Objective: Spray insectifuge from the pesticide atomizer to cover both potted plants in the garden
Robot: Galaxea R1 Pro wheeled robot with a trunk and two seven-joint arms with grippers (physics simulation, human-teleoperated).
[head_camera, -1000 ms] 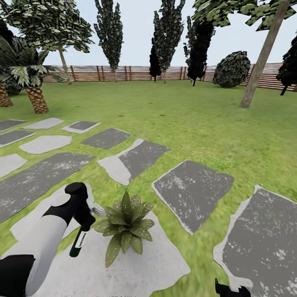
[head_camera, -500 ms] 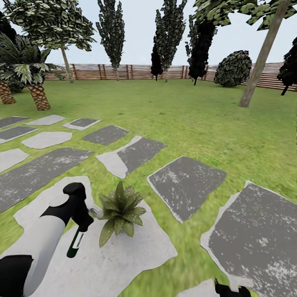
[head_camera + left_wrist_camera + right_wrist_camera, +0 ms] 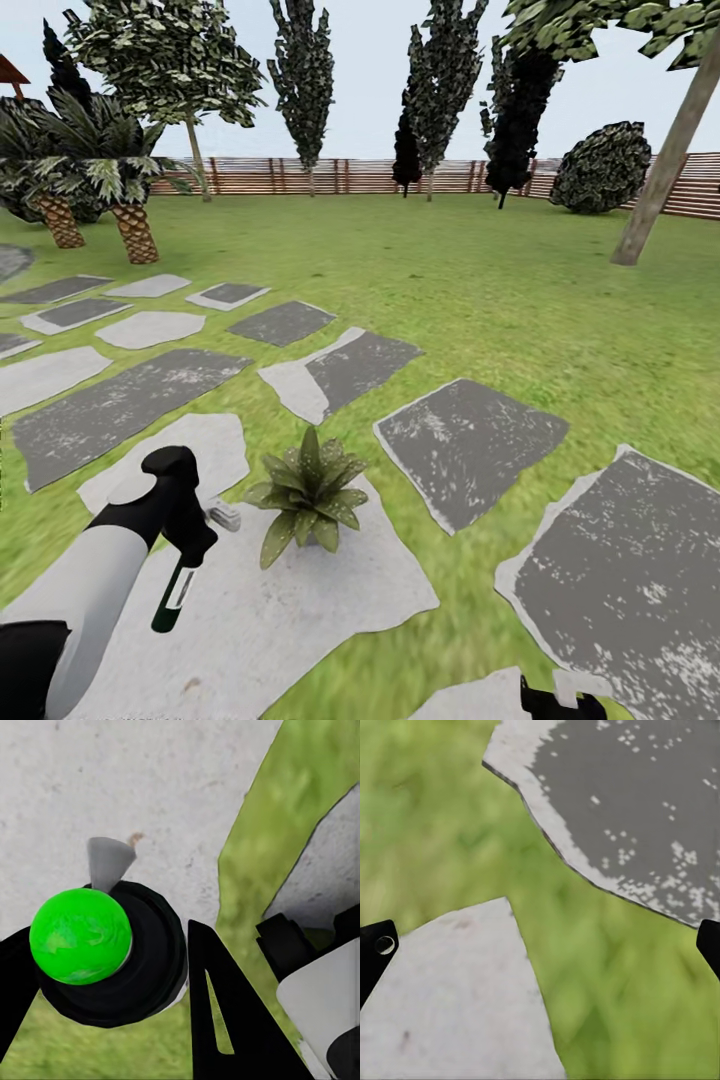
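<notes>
My left gripper (image 3: 192, 545) is shut on the pesticide atomizer (image 3: 172, 600), a slim dark green bottle with a white label band that hangs bottom-down over a pale stepping stone (image 3: 300, 600). Its grey nozzle does not point at the potted plant (image 3: 310, 490), a low speckled rosette just to the right of it on the same stone. In the left wrist view the atomizer (image 3: 81, 936) is seen end-on between the black fingers (image 3: 225, 1020). My right gripper (image 3: 540, 952) stands open above grass and stone edges, and its top (image 3: 560, 702) shows at the head view's lower edge.
Grey and pale stepping stones (image 3: 470, 450) cross the lawn (image 3: 520, 300). Two scaly-trunked palms (image 3: 130, 225) stand at the far left. A brown slatted fence (image 3: 350, 177), tall trees and a round dark bush (image 3: 605, 167) line the back. A leaning trunk (image 3: 665, 165) is at the right.
The whole view has swung left, so the camera moved. The left gripper keeps its hold on the atomizer beside the plant.
</notes>
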